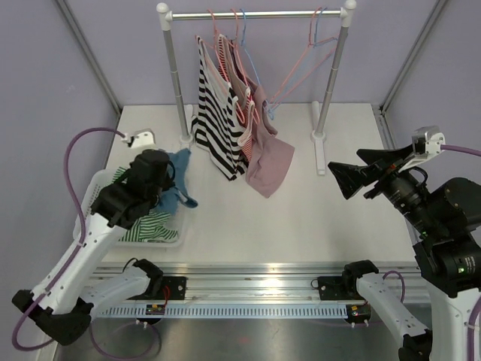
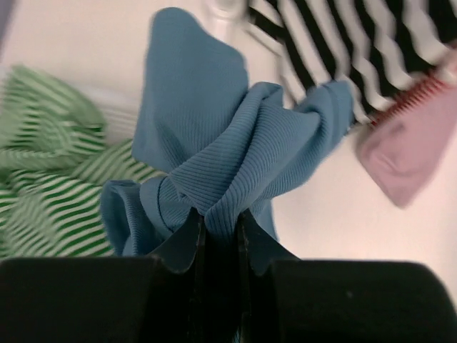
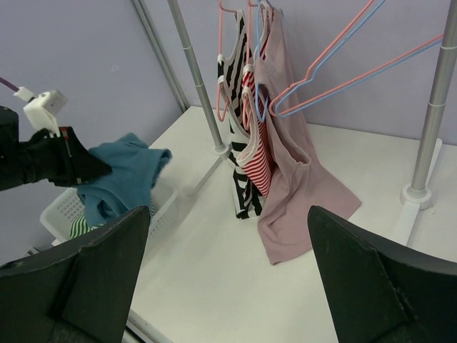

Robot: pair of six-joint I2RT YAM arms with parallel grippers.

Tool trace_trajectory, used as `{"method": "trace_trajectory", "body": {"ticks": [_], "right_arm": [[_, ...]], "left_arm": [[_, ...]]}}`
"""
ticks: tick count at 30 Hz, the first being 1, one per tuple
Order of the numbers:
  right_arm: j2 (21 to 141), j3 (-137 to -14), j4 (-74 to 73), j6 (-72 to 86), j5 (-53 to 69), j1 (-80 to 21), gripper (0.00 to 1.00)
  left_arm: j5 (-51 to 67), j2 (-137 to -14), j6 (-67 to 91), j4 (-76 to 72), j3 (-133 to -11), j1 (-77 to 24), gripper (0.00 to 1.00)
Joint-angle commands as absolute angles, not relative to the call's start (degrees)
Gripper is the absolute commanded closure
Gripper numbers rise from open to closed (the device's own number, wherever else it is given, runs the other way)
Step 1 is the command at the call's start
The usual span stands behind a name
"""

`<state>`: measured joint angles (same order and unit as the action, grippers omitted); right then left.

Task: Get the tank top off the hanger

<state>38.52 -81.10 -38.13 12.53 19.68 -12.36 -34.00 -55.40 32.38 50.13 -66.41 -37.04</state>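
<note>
Left gripper is clamped on the blue tank top. A bunched fold of ribbed fabric is pinched between the two fingers, and the rest spills out past the tips. In the overhead view the left gripper sits at the left side of the table, over the far end of the white basket. The blue tank top hangs from it, partly over the basket rim and partly over the table. It is off the hanger and clear of the rack.

A green striped top lies crumpled inside the basket, just beside and below the blue fabric, and also shows in the left wrist view.

The clothes rack stands along the far edge of the table. Hanging on its left half are a black and white striped top, a red striped top and a pink top. The pink one's hem reaches the table. Empty pink and blue hangers hang tilted on the right half of the rail.

Right gripper is up in the air near the right edge of the table, fingers spread wide apart and nothing between them. It points toward the rack and is well apart from the clothes. From the right wrist view, the right gripper frames the hanging tops and the blue tank top over the basket.
</note>
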Motion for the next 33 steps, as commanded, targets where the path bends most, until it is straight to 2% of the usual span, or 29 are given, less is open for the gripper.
{"method": "trace_trajectory", "body": {"ticks": [1,5,10,14,20,23,26,27,28,30,31,33], "right_arm": [[38.4,-79.2,-33.6,13.7,21.7,-12.3,0.00],[38.9,-77.7,-31.4,15.0,23.8,-12.2,0.00],[39.4,-76.1,-29.7,15.5,25.4,-12.2,0.00],[39.4,-74.9,-28.9,15.9,25.5,-12.2,0.01],[39.9,-71.7,-24.5,20.0,28.2,-12.2,0.00],[40.8,-71.7,-23.3,20.7,29.6,-12.2,0.01],[42.6,-73.4,-23.1,21.0,29.8,-12.2,0.01],[43.1,-74.0,-22.1,21.4,30.1,-12.3,0.01],[43.7,-73.8,-20.5,22.1,30.8,-12.2,0.01],[43.6,-71.1,-11.9,26.3,31.5,-12.2,0.01],[44.0,-69.8,-8.0,27.8,33.0,-12.2,0.00],[46.5,-71.6,-4.6,31.0,34.7,-12.2,0.00]], "left_arm": [[-35.5,-51.9,29.3,51.7,-66.8,-27.9,1.00],[-23.3,-53.7,27.8,49.8,-62.9,-7.7,1.00],[-13.6,-61.5,28.1,47.6,-57.4,4.9,1.00],[-1.5,-67.7,28.5,45.4,-53.4,10.0,1.00],[4.6,-78.6,29.0,44.8,-54.2,13.2,0.99],[4.1,-80.0,29.0,45.4,-54.0,13.6,0.99],[2.6,-76.5,29.0,45.5,-54.0,13.6,0.75],[2.5,-75.2,28.7,45.8,-54.1,13.7,0.55],[2.5,-72.2,28.4,45.9,-54.1,13.7,0.43],[2.9,-68.9,28.5,46.4,-54.7,13.6,0.25],[3.2,-65.2,28.4,46.8,-54.9,13.7,0.10],[2.6,-61.7,28.3,47.5,-56.8,13.6,0.01]]}}
